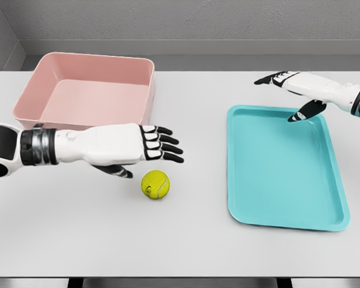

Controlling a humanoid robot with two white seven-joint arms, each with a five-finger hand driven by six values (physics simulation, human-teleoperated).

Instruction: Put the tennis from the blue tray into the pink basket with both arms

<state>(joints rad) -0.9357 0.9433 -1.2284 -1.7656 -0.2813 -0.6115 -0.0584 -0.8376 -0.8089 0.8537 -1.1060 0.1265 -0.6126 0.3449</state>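
Counter [186,252]: pale grey-white surface, filling most of the frame from the lower edge up to a grey wall running across the top.

Blue tray [270,180]: shallow turquoise rectangle with rounded corners, lying flat in the right half of the frame, its long side running from upper middle-right toward the lower right. Nothing is sitting inside it.

Pink basket [33,96]: deep pink rectangular bin with sloping walls, sitting in the upper left of the frame, well apart from the tray. Its interior is showing only its own pink floor.

Left arm: white forearm with a black and grey banded wrist, entering from the left edge at mid-height and reaching toward the centre. Left robot hand [158,143]: palm facing down, fingers stretching out straight and slightly fanned, the thumb pointing down below the palm, gripping nothing. It is hovering just in front of the basket's near wall.

Right arm: white forearm entering from the right edge in the upper right. Right robot hand [291,90]: fingers extending leftward and the dark thumb angling down over the tray's far right corner, spread loosely and carrying nothing.

Tennis ball [155,184]: yellow-green, resting on the bare counter left of centre, just below the left robot hand's fingertips, between basket and tray, and inside neither.
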